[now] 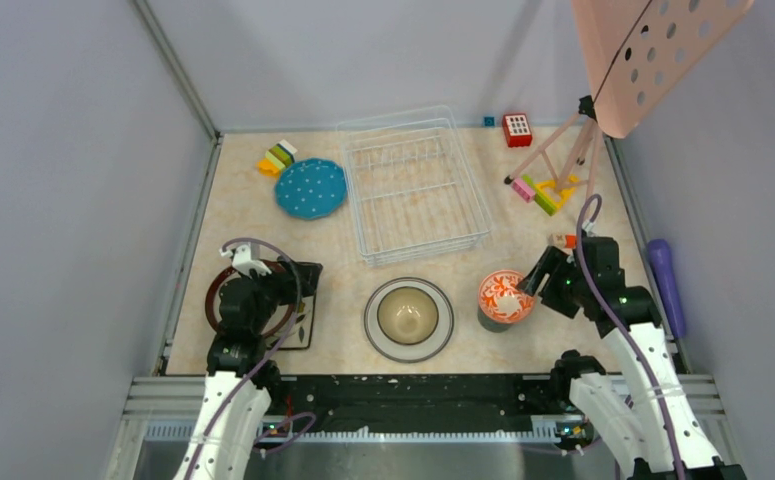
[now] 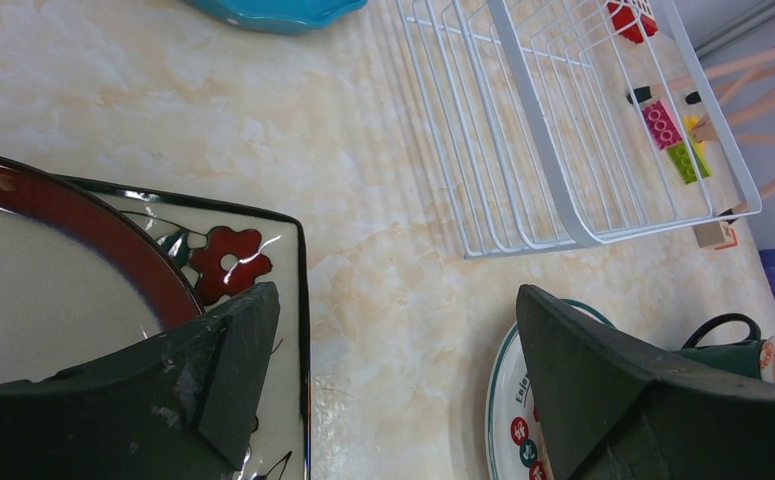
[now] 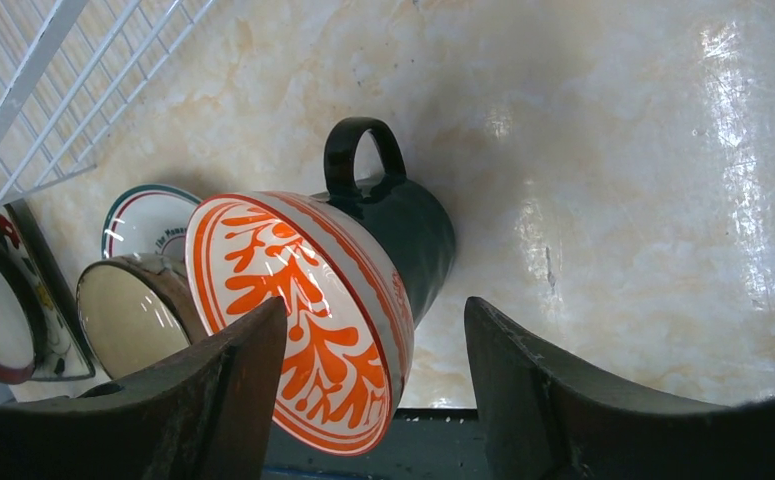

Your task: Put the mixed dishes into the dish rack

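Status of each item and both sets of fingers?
Rack: empty.
Blue plate: flat on table.
Orange bowl: perched on mug.
Mug: under orange bowl.
Brown bowl: upright on grey plate.
Square plate: under red-rimmed dish.
Left fingers: open.
Right fingers: closing, flanking orange bowl.

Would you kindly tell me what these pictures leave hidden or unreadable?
Top view: left arm covers most of the square leaf-patterned plate.
Top view: orange-white bowl hides nearly all of the dark green mug.
Left wrist view: the left gripper's finger and the bottom edge cut off the round plate's red characters.
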Available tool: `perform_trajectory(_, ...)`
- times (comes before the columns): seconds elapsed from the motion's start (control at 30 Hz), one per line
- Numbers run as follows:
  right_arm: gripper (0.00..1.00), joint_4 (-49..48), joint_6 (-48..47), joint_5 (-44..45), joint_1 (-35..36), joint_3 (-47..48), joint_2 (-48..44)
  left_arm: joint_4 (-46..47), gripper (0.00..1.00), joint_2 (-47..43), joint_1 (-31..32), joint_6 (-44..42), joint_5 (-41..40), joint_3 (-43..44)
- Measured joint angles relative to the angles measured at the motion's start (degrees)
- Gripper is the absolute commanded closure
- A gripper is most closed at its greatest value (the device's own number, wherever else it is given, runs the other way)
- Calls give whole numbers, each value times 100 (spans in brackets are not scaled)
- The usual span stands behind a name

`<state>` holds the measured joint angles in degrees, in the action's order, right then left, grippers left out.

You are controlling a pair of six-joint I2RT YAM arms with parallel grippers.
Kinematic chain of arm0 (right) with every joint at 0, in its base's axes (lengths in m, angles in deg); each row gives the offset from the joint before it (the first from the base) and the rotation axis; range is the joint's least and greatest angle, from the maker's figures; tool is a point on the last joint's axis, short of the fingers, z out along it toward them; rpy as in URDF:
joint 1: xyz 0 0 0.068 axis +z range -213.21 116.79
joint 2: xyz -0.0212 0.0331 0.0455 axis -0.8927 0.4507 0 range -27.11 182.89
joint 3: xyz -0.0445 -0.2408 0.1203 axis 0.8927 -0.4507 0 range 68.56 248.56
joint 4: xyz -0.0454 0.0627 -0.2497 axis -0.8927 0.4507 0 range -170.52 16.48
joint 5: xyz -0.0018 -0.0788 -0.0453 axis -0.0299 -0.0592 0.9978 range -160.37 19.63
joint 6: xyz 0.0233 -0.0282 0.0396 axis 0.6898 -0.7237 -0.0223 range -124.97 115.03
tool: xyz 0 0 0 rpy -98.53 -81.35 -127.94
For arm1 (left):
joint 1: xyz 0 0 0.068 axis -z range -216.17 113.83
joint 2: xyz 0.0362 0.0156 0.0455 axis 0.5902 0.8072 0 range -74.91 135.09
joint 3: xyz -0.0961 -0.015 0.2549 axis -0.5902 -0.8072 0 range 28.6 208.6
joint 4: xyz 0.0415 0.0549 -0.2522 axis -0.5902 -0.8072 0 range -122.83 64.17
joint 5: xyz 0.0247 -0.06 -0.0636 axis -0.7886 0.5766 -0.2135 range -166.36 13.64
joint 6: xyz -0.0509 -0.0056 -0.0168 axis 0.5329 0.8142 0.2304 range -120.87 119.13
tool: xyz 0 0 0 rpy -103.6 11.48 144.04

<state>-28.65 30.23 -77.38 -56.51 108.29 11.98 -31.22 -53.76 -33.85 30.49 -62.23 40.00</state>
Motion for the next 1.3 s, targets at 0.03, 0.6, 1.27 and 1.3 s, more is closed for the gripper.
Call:
perform_trajectory(0.03, 37, 0, 2, -7, 0, 0, 2, 11, 7, 0, 0, 0, 2, 0)
perform_trajectory(0.6, 100, 52, 50, -203, 4, 24, 83, 234, 7, 125, 0, 0, 304, -33)
perform_trajectory(1.27, 100, -2151, 245, -1930, 4, 328, 396, 1661, 2, 1327, 59, 2170, 2629, 553)
perform_trajectory(1.3, 100, -2474, 367, -2162, 4, 273, 542, 1746, 2, 1397, 103, 2354, 2732, 723)
